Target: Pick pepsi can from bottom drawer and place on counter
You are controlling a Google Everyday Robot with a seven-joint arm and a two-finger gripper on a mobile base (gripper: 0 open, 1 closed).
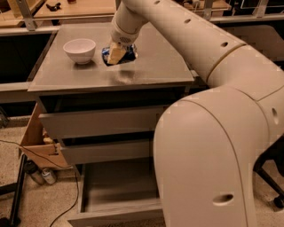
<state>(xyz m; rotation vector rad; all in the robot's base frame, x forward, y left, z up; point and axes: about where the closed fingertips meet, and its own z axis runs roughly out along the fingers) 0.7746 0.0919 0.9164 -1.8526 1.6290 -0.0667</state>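
Note:
The pepsi can (126,53), dark blue with a silver end, is held tilted on its side between the tan fingers (116,54) of my gripper (118,54). It is low over the middle of the grey counter (155,66); I cannot tell whether it touches. A faint reflection shows on the counter just in front of it. The gripper is shut on the can. The bottom drawer (117,193) is pulled open below, and the part of its inside that shows is bare. My large arm covers the right side of the view.
A white bowl (80,49) stands on the counter just left of the can. The two upper drawers (100,124) are slightly open. A cardboard box (37,142), bottles (42,175) and a cable lie on the floor at left. A wooden bench (84,6) runs behind.

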